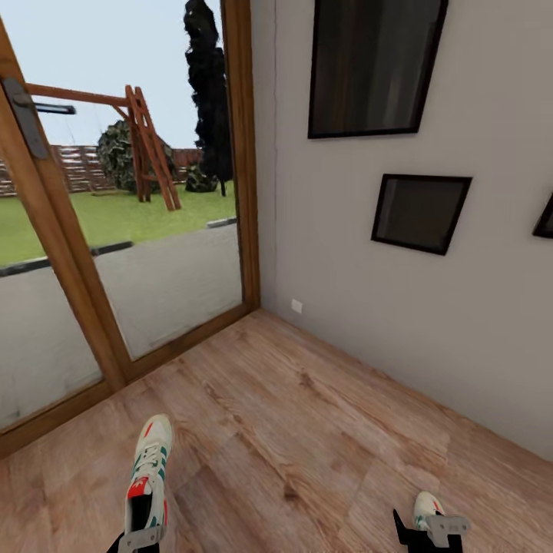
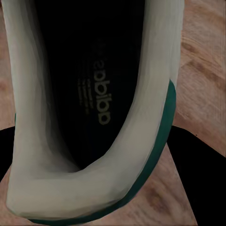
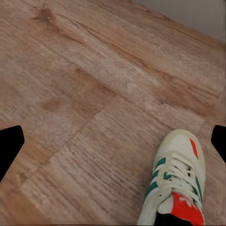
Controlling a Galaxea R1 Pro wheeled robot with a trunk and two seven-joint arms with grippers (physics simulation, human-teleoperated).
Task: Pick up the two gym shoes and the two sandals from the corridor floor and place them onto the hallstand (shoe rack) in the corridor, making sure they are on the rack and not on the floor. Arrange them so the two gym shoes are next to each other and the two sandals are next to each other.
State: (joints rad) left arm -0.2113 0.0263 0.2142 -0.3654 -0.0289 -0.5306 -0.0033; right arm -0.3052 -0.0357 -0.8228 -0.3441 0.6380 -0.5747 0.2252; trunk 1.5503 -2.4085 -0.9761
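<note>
One white gym shoe (image 1: pixel 150 468) with green stripes and a red tongue points toward the glass door, and my left gripper (image 1: pixel 140 540) is shut on its heel. The left wrist view looks straight into that gym shoe's dark inside (image 2: pixel 89 89), with a black finger on each side of the heel. The other gym shoe (image 1: pixel 425 507) lies on the wood-plank corridor floor (image 1: pixel 307 430) at my right gripper (image 1: pixel 430 535). In the right wrist view this gym shoe (image 3: pixel 176 183) sits low, and the fingers (image 3: pixel 10 148) stand wide apart around bare floor, so that gripper is open. The sandals and hallstand are out of view.
A wood-framed glass door (image 1: pixel 153 253) with a garden behind it stands ahead on the left. A grey wall (image 1: pixel 369 307) with dark framed pictures (image 1: pixel 372 65) runs along the right. Bare floor lies between them.
</note>
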